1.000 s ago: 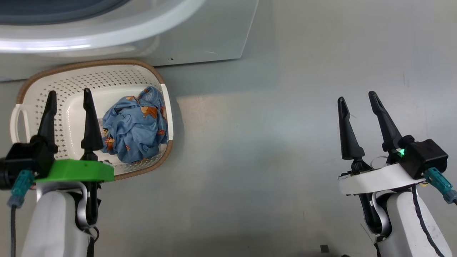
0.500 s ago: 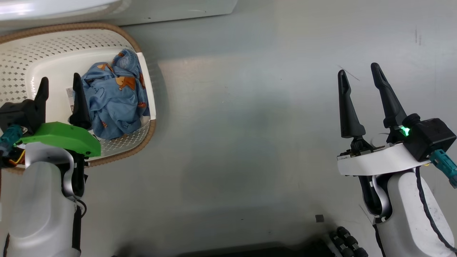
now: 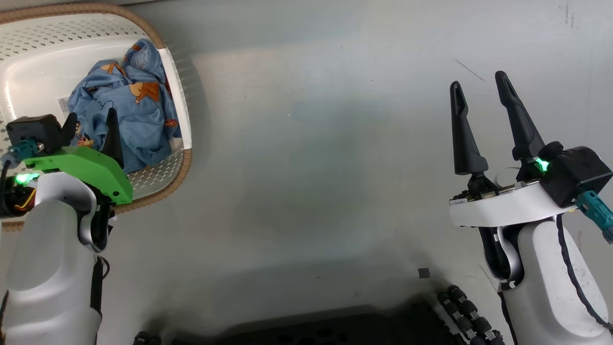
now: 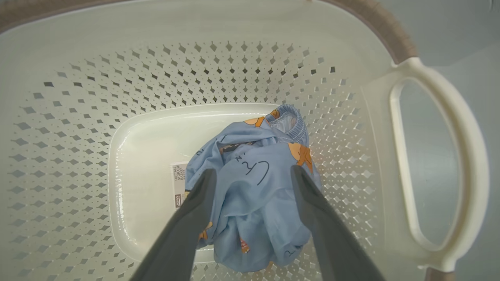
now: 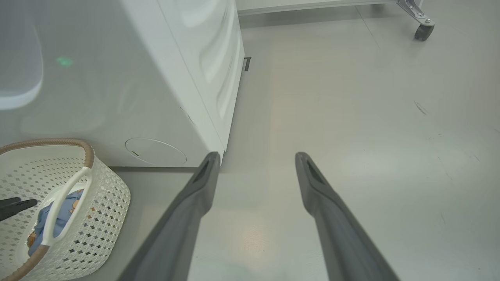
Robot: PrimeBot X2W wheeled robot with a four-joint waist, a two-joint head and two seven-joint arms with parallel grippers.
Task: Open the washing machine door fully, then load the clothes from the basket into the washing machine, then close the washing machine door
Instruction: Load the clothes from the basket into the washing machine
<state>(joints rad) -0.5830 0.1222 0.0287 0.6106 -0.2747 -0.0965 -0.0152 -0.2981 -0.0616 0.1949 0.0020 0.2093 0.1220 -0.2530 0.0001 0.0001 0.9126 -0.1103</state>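
Note:
The basket (image 3: 184, 158), cream-white with a brown rim, stands on the floor at the upper left of the head view. The clothes (image 3: 122, 112), a light-blue bundle with orange figures, lie against its right wall. My left gripper (image 3: 92, 125) is open and reaches down into the basket. In the left wrist view its fingers straddle the top of the clothes (image 4: 254, 195), and I cannot tell whether they touch. My right gripper (image 3: 478, 82) hangs open and empty over bare floor. The washing machine (image 5: 117, 78) rises behind the basket (image 5: 97, 195). The washing machine door shows only its edge, at the upper left of the right wrist view.
The basket's handle (image 4: 441, 156) loops out on the clothes' side. Grey floor (image 3: 311, 143) stretches between the basket and my right arm. My dark base (image 3: 335, 330) lies along the bottom edge. A caster wheel (image 5: 422, 31) stands far off, beyond the machine.
The head camera has tilted down, so the machine left its view. My left gripper has sunk into the basket and moved over the clothes. The right arm has come down a little.

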